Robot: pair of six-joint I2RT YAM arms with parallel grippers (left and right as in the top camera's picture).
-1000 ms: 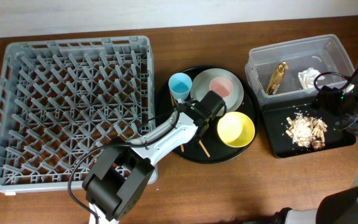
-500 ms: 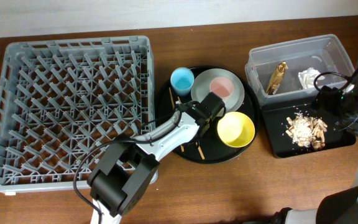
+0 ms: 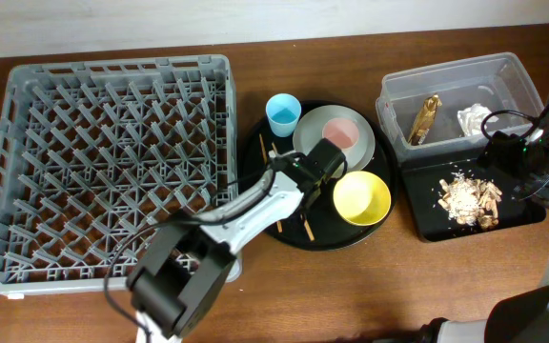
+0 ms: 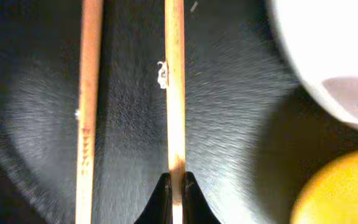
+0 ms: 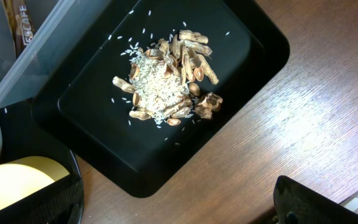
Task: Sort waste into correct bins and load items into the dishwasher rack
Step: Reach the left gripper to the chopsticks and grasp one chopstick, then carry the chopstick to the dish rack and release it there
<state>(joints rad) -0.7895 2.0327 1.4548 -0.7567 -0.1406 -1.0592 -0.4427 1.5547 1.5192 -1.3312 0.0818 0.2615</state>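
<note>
My left gripper [image 4: 176, 177] is shut on a wooden chopstick [image 4: 174, 93] lying on the round black tray [image 4: 235, 124]. A second chopstick [image 4: 89, 93] lies beside it. In the overhead view the left arm's wrist [image 3: 320, 162] is over that tray, between the grey plate [image 3: 308, 143] holding the pink cup [image 3: 339, 135] and the yellow bowl [image 3: 361, 197]. The light-blue cup [image 3: 283, 114] stands at the tray's far edge. The grey rack [image 3: 112, 162] is empty. My right gripper [image 5: 176, 205] is open over the table by the black tray [image 5: 241, 50] of food scraps [image 5: 166, 81].
The clear tub [image 3: 389, 95] at the back right holds the gold wrapper [image 3: 425, 116] and the white tissue [image 3: 473, 119]. The shallow black tray [image 3: 427, 214] sits just in front of it. The round black tray [image 3: 346, 233] lies between the rack and the bins.
The light-blue cup has slid up and to the right, toward the round tray's far edge. The left wrist has barely moved. The right arm is still.
</note>
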